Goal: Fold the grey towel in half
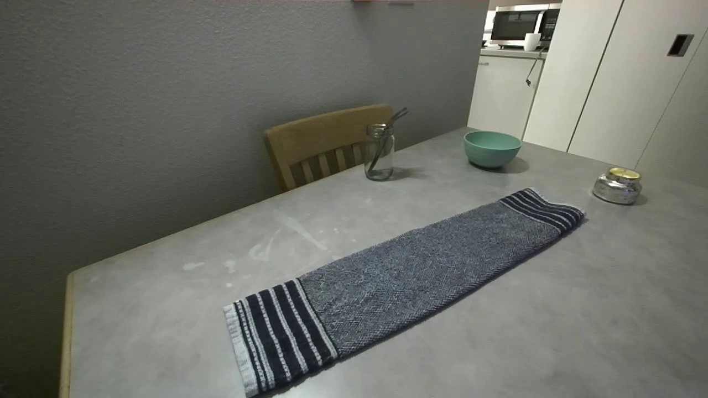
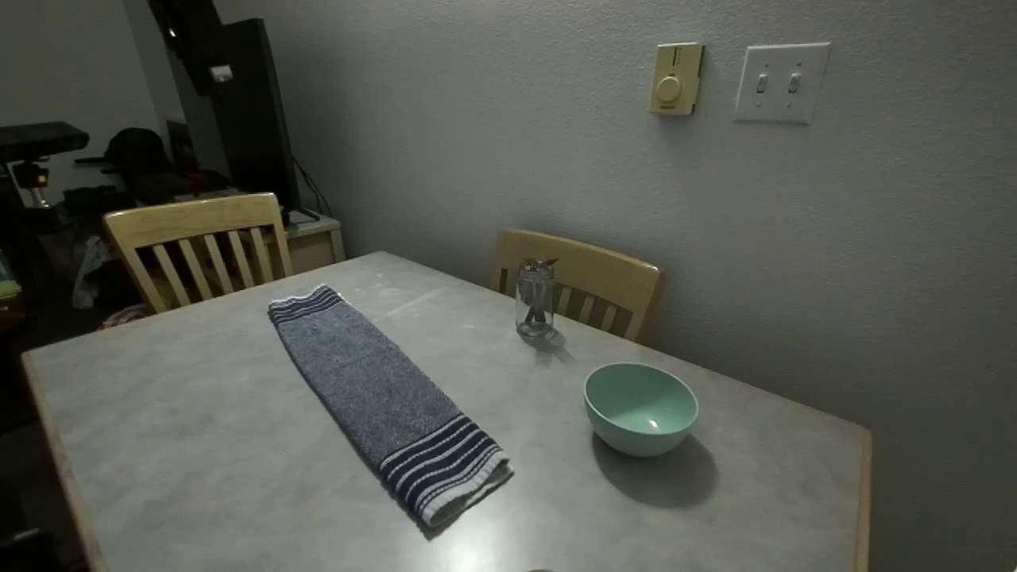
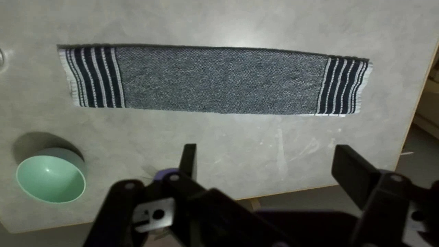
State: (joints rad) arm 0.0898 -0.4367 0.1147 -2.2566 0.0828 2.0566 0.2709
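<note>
Gripper [image 3: 265, 153] closest to the lens, wrist view: fingers [image 3: 353, 175] spread wide, bare tabletop [image 3: 240, 137] showing through the gap. Grey towel [image 3: 223, 80] lies flat on the tabletop, just past the fingertips as seen from the wrist, apart from both. Long side runs roughly parallel to the tip-to-tip line and extends out beyond either finger. Navy/white striped bands at its two short ends, ends well apart, so half fold not done. Finger height over the tabletop: high up, well clear. Teal bowl [image 3: 51, 178] sits upright, out past the finger nearer to it, well apart. Glass jar [image 1: 379, 152] with utensils [image 1: 395, 116], in both exterior views, stands on the bowl's side of the towel; can't place it against the fingers, they block part of the wrist view. Silvery container [image 1: 615, 190] with a yellow top, in an exterior view, sits near the towel's bowl-side end; can't place that against the fingers either.
</note>
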